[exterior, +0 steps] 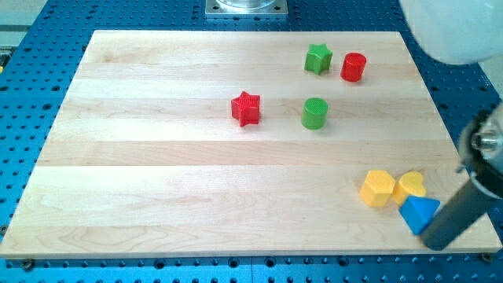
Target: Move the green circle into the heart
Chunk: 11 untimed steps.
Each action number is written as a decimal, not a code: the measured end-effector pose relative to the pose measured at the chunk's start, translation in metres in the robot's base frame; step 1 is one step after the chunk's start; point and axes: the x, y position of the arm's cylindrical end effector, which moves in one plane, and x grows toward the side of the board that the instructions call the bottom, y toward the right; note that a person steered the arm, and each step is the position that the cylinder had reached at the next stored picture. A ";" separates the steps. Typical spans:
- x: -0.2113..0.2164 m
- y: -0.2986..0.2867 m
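The green circle (pixel 314 113) stands near the board's middle, right of the red star (pixel 246 108). The yellow heart (pixel 411 185) lies at the lower right, touching the yellow hexagon (pixel 377 188) on its left and the blue triangle (pixel 417 213) just below it. My tip (pixel 435 240) is at the board's lower right corner, against the right side of the blue triangle and far from the green circle. The rod slants up to the view's right.
A green star (pixel 318 59) and a red circle (pixel 354 67) sit side by side near the view's top right. The wooden board (pixel 157 181) lies on a blue perforated table. The arm's white body fills the top right corner.
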 end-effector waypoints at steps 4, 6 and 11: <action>-0.171 -0.168; -0.177 -0.080; -0.221 0.017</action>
